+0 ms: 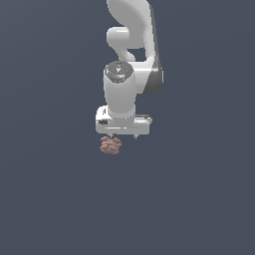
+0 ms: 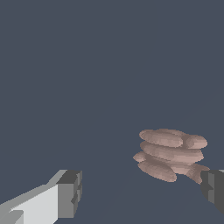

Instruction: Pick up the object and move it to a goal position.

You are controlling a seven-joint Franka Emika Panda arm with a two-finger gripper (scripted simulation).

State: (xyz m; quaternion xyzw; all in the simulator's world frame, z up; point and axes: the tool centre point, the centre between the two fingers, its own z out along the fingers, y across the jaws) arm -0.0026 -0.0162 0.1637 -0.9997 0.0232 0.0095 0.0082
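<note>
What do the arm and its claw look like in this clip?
Glossy white arm of rounded segments, with dark grey bands at the joints and a grey cap on top of the wrist. A boxy white head carries the claw: white fingers ending in dark grey pads. No cables visible.

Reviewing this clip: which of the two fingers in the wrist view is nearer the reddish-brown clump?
The dark-tipped finger cut off at the frame edge: the clump sits right against it. The other finger, on its white mount, stands well apart across bare floor.
</note>
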